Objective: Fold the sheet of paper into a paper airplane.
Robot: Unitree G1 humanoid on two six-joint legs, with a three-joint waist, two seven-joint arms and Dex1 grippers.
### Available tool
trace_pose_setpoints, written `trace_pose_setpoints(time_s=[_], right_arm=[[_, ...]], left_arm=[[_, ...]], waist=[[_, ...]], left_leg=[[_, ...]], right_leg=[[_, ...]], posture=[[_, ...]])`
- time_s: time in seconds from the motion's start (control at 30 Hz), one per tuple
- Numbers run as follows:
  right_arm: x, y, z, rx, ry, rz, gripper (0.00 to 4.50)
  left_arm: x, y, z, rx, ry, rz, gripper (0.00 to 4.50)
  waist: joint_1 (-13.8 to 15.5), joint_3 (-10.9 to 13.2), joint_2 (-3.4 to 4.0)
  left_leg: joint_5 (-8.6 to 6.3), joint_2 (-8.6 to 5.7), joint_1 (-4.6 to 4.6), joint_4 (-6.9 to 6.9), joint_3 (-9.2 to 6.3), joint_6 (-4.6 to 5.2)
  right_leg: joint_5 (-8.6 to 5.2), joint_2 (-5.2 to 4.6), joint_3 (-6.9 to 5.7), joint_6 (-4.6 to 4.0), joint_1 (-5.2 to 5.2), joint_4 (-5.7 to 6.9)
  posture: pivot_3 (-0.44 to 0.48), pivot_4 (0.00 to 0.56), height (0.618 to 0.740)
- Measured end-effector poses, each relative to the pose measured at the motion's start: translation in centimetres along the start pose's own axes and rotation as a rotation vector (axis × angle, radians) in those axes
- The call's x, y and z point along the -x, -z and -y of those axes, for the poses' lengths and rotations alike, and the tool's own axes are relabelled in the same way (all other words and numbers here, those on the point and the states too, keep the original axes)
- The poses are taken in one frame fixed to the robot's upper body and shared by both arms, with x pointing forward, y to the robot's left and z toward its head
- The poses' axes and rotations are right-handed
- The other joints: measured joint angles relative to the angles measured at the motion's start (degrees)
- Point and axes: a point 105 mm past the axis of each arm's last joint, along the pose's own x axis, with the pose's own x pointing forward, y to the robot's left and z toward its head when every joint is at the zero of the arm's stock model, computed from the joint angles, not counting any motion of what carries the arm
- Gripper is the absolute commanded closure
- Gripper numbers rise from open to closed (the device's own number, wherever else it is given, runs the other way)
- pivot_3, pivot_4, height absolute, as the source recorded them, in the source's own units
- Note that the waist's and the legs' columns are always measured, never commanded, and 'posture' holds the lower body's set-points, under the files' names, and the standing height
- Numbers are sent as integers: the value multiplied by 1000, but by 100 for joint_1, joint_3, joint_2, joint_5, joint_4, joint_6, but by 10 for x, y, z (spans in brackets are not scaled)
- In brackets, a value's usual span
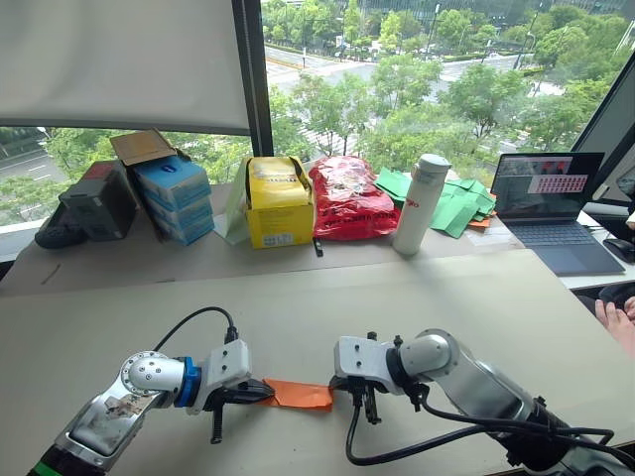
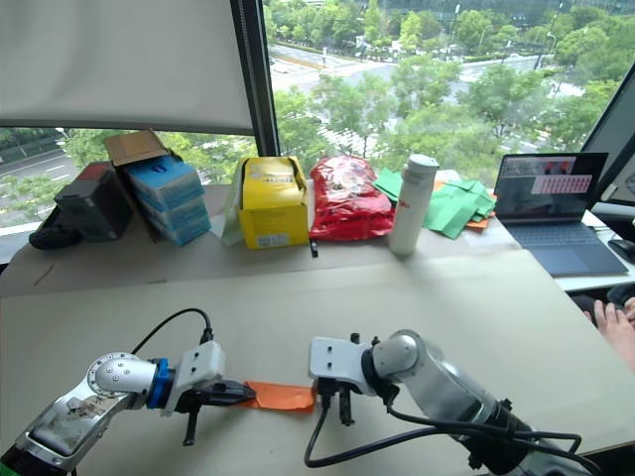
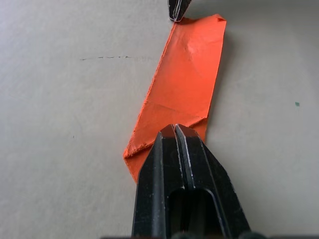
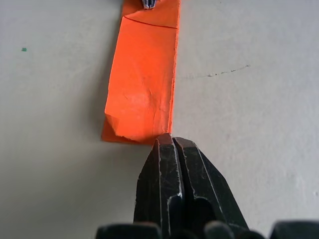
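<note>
The left gripper (image 3: 175,130), its two black fingers pressed together, pins one end of the sheet of paper (image 3: 182,92) flat against the bench (image 1: 417,297), the tips lying on a small folded corner. At the opposite end the right gripper (image 4: 167,139), fingers likewise pressed together, touches the paper's short edge at one corner rather than clamping it. The orange paper lies between them as a long, narrow folded strip, thin and bright, with a dented, crumpled patch near the right gripper's end and a diagonal crease near the left one. The bench top is smooth, matte and pale beige, marked with a faint pencil-like line beside the strip. Well apart from the work, along the window, stand a stack of blue cartons (image 1: 175,198), a yellow box (image 1: 279,203), a crinkled red plastic bag (image 1: 349,198), a tall white cylindrical bottle (image 1: 420,204) and a loose heap of green papers (image 1: 451,203), with an open laptop (image 1: 556,213) to the right.
</note>
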Motion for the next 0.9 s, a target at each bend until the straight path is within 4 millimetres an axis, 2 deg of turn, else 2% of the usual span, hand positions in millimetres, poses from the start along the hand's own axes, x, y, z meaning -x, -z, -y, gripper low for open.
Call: trace_pose_setpoints(time_s=[0.13,0.27,0.4,0.5,0.67,0.9], right_arm=[[8,0,16,-69,61,46,4484],[10,-28,21,-74,64,230,4484],[6,-48,10,-71,0,339,4484],[-2,-46,1,-79,-42,337,4484],[-27,-16,-14,-68,-114,222,4484],[-30,-16,-13,31,-104,200,4484]], left_arm=[[1,1,-1,-14,-1,6,4500],[2,3,-1,-24,-2,13,4500],[2,3,-2,-33,-2,20,4500],[2,3,-2,-35,1,20,4500],[3,3,-3,-35,6,19,4500],[3,0,-5,3,14,36,4500]], waist=[[-21,2,0],[-44,2,0],[-43,3,1],[-48,3,1],[-51,4,3],[-61,3,2]], left_leg=[[1,2,-3,-3,0,-3],[4,6,-6,-9,0,-7],[3,6,-6,-7,0,-6],[2,5,-5,-7,2,-5],[4,5,-6,-6,7,-7],[6,8,-1,-5,8,-10]], right_leg=[[0,1,3,-1,-7,3],[0,8,6,-2,-14,4],[0,6,6,-3,-14,4],[0,5,6,-3,-14,4],[0,9,5,-3,-20,10],[1,17,4,-3,-18,12]], posture=[[0,150,740],[0,150,740],[0,150,740],[0,150,740],[0,150,740],[0,150,740]])
